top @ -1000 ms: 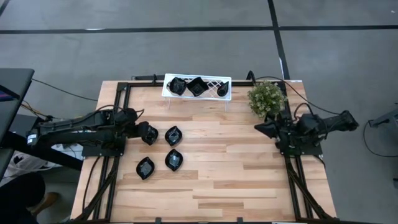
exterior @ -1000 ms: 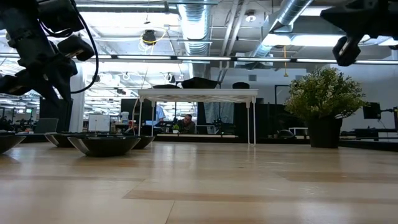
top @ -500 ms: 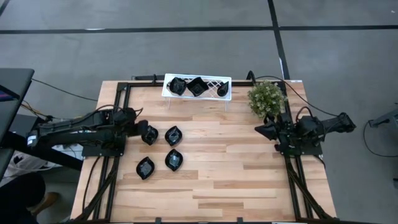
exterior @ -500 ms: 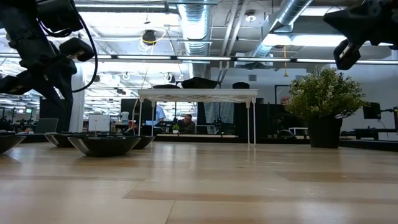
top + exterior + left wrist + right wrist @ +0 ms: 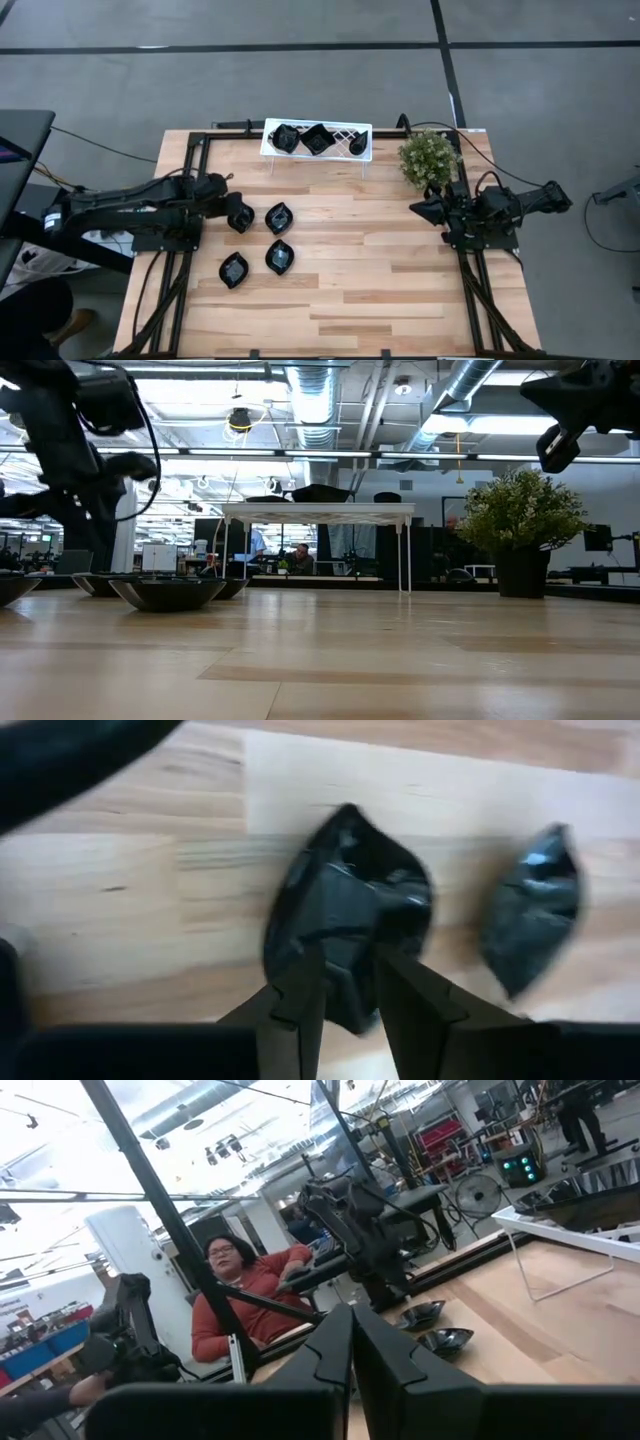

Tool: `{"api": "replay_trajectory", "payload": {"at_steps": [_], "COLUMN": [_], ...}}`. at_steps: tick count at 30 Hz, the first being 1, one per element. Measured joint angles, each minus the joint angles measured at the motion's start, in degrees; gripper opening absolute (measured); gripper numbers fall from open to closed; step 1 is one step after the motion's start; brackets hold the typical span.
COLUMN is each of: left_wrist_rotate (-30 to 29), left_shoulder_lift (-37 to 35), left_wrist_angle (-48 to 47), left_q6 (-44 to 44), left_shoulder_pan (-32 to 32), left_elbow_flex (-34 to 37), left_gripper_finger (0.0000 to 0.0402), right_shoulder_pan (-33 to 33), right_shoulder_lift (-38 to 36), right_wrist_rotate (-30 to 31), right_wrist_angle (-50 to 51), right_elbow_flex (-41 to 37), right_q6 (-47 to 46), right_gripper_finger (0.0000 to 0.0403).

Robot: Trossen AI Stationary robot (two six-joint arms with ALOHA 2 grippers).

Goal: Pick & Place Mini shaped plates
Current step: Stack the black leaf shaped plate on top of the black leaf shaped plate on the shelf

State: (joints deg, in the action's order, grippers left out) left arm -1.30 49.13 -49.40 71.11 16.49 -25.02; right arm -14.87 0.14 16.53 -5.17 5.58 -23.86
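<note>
Mini shaped plates: four black dishes (image 5: 279, 257) are laid on the worktop (image 5: 400, 280), left of centre; three more (image 5: 317, 138) are held in a white rack (image 5: 362, 131) at the far edge. Left gripper (image 5: 345, 988) is spread narrowly over one leaf-shaped dish (image 5: 345, 910), w/ fingers still above its rim. Right gripper (image 5: 352, 1342), pressed together, is parked near a plant (image 5: 428, 157). A person (image 5: 245, 1295) is seen beyond.

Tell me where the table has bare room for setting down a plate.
The wood between the plates and the right gripper is bare, as is the whole near strip of the table. It is crowded around the left gripper and on the white rack.
</note>
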Motion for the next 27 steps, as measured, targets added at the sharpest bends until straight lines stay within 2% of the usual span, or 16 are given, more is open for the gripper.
{"api": "replay_trajectory", "payload": {"at_steps": [6, 13, 27], "left_wrist_rotate": [-3.1, -7.7, -7.4], "left_shoulder_lift": [7.5, 10.0, 13.7], "left_wrist_angle": [0.9, 1.3, 4.8], "left_q6": [1.1, 1.8, -1.8], "left_shoulder_pan": [0.0, 0.2, 1.4], "left_elbow_flex": [0.8, 0.8, 0.8], "left_gripper_finger": [0.009, 0.009, 0.009], "right_shoulder_pan": [0.0, 0.0, 0.0], "right_shoulder_lift": [0.0, 0.0, 0.0], "right_wrist_rotate": [0.0, 0.0, 0.0], "right_wrist_angle": [-0.1, -0.7, -0.7], "right_elbow_flex": [0.0, 0.0, 0.0], "right_q6": [-0.2, -0.2, 0.0], "right_gripper_finger": [0.0007, 0.0007, 0.0007]}}
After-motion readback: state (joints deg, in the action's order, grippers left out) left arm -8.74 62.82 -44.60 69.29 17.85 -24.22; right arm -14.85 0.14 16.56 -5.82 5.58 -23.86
